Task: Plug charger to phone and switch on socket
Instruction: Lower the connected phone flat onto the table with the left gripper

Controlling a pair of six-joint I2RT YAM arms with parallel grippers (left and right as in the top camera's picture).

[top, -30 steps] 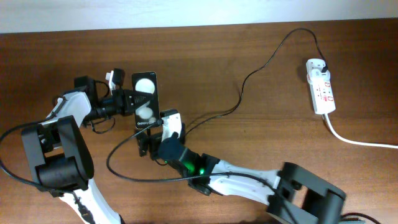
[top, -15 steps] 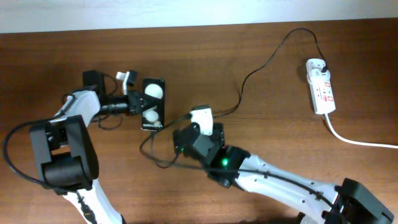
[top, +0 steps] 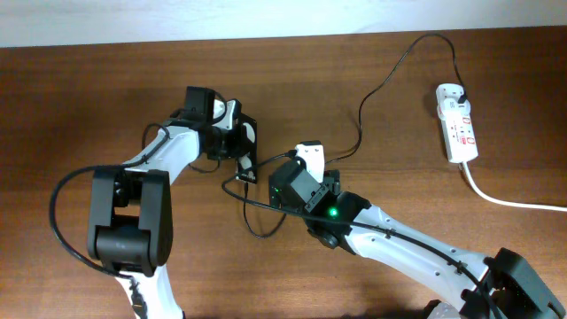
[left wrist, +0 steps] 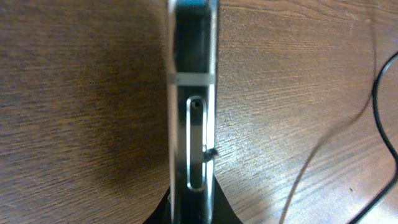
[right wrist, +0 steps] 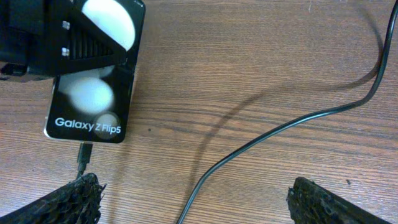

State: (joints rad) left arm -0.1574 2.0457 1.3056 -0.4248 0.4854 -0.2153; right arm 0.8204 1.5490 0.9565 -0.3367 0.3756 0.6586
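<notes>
Phone [right wrist: 93,106], a small black glossy smartphone with pale round reflections and white lettering, sits just ahead of the right gripper [right wrist: 202,200]. That gripper's mesh-covered fingers [right wrist: 65,200] stand wide apart with nothing between them, and only their tips show at the frame's lower edge. The charger's small black connector tip [right wrist: 83,158] meets the phone's lower edge, but whether it is fully seated is hard to make out. Its thin black cable [right wrist: 280,127] curves away right across the brown wooden table [right wrist: 261,56] and is cut off by the frame. The left gripper [right wrist: 93,46] is clamped on the phone's upper half, hiding part of the screen. Whether the phone rests on the wood cannot be told. Far right in the overhead view, the white elongated power strip [top: 459,126] lies flat, its red switches too small to read
</notes>
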